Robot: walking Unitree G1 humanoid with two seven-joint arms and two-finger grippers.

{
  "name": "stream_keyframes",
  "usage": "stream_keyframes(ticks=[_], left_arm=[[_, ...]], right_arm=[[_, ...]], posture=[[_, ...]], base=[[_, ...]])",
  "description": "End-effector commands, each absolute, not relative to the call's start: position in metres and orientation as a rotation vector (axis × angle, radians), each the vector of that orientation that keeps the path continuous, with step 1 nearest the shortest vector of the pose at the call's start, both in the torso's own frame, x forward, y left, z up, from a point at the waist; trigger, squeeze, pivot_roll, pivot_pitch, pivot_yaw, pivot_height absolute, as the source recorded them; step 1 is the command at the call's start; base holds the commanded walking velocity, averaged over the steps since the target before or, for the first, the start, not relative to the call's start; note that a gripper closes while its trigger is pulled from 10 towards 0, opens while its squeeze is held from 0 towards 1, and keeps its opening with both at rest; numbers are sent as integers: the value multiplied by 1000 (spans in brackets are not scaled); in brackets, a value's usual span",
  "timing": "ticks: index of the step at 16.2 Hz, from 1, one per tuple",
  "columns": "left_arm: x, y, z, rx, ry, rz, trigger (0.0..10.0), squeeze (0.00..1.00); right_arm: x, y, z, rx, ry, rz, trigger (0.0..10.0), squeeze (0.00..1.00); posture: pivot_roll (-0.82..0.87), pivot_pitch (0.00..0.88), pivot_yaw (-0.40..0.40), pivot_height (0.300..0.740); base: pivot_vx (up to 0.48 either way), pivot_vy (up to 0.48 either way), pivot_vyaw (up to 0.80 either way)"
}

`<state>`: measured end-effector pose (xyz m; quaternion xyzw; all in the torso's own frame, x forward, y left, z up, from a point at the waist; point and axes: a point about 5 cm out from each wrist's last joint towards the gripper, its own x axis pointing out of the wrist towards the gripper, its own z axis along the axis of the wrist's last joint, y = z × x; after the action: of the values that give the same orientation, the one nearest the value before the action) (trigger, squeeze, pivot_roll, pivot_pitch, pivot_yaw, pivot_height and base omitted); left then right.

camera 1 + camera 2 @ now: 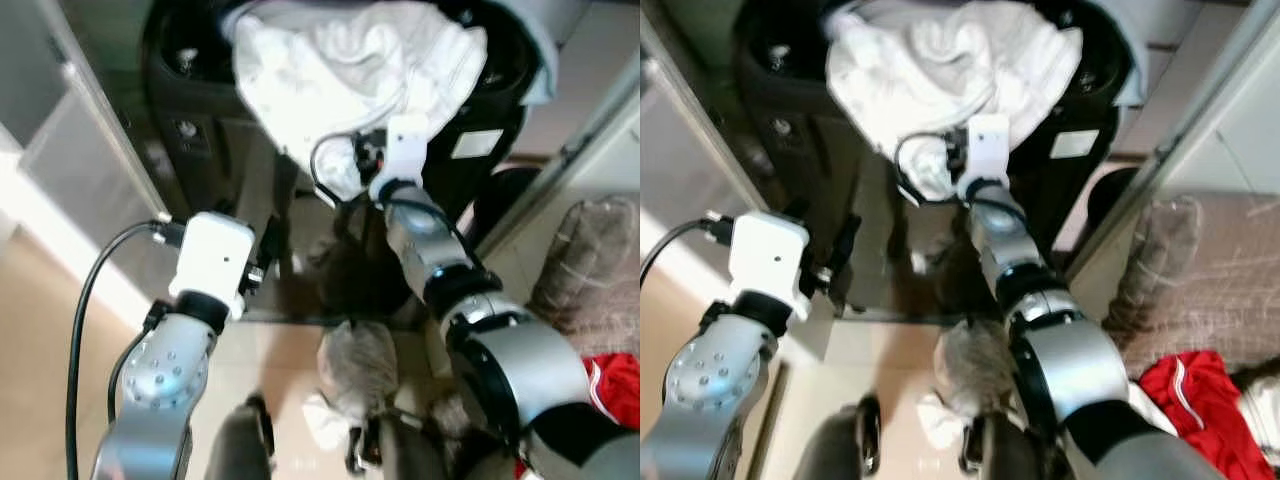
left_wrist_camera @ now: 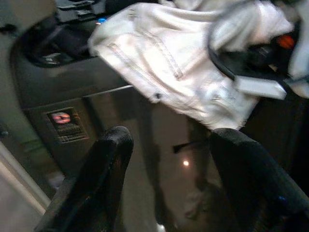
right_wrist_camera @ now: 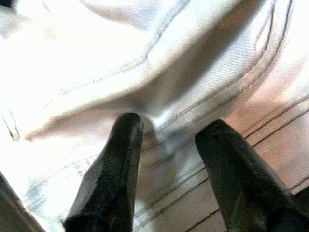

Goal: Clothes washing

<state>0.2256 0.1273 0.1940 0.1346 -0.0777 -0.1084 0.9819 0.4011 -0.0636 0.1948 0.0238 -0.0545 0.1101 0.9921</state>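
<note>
Right gripper pressed into white trousers draped over the black washing machine's rim.

Head view: nearest, the left gripper (image 1: pixel 262 262) hovers low in front of the washing machine (image 1: pixel 190 130); the right gripper (image 1: pixel 372 165) reaches up into the white trousers (image 1: pixel 340 70) hanging half out of the drum. Left wrist view: its fingers (image 2: pixel 104 164) gape, holding nothing. Right wrist view: fingers (image 3: pixel 118 164) stand parted against the cloth, not visibly pinching it. Risk: the trousers may slide down the front if nudged without a firm grip.

White stitched garment (image 1: pixel 350 70), crumpled, draped over the open top of the dark washing machine (image 1: pixel 190 120), hanging down its front
</note>
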Motion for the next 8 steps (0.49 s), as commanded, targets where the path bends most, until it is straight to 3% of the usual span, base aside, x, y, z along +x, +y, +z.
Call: stream_keyframes(ticks=[1,8], left_arm=[[224,127,197,282,-162,-216,10000,0],[230,122,198,274,-180,-220,10000,0]], right_arm=[[404,-65,208,45,-158,215,0,0],[412,-62,294,59,-407,255,0,0]], posture=[[281,268,-39,740],[266,230,-60,740]], base=[[0,0,0],[0,0,0]])
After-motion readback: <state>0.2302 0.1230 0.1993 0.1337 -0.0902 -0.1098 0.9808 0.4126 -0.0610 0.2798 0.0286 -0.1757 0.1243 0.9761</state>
